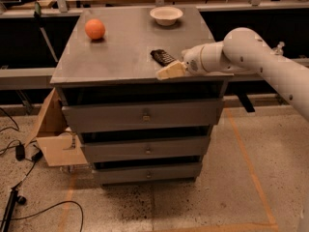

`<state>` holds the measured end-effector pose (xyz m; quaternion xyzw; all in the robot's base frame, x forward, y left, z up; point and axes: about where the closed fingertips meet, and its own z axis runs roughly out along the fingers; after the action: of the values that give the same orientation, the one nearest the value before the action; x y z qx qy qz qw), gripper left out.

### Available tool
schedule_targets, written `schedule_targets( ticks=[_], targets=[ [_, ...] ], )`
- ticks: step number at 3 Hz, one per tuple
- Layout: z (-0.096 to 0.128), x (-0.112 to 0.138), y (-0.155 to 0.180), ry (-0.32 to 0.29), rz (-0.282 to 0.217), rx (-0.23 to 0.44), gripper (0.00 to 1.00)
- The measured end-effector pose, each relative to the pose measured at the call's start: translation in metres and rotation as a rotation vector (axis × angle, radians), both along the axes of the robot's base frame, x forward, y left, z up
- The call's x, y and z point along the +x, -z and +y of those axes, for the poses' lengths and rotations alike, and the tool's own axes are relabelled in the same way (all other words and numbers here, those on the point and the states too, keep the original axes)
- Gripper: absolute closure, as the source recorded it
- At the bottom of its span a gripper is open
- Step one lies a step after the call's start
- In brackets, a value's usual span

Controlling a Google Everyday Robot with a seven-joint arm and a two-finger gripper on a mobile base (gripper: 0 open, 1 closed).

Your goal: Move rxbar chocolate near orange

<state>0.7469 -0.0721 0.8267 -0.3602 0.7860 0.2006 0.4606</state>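
– Speckled floor with orange tape lines [241,149], and a dark workbench along the back. What sits furthest left?

– An open cardboard box [53,134] leans against the left side of a grey drawer cabinet [145,115], with black cables [19,153] trailing on the floor beside it. The cabinet has three drawers, all pushed in.

– And on the cabinet top [120,47]?

– At the back left is the orange [95,29], sitting alone. Further right, at the back edge and a little right of centre, stands a shallow white bowl [166,16], upright.

– Where is the rxbar chocolate?

– The rxbar chocolate [162,57] lies flat on the top, right of centre and towards the front, turned at an angle to the edges. It is well apart from the orange, with bare grey surface between them, and it sits in front of the bowl.

– And the gripper?

– The gripper [164,73] is low at the front edge of the cabinet top, just in front of and to the right of the bar. Its pale tip points left along the edge. The bar's right end runs up against it, but I can't make out whether they touch.

– Has it got hold of the bar?

– I can't make out whether it is parted or closed, nor whether it grips anything.

– What is furthest right?

– The white arm [251,52] reaches in from the right, sloping down from its rounded elbow to the gripper.
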Motion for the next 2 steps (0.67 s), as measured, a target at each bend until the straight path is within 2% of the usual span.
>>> schedule_targets(
  ticks=[2],
  targets=[
    [0.0000,0.0000,-0.0003,0.000,0.000,0.000,1.00]
  ],
)
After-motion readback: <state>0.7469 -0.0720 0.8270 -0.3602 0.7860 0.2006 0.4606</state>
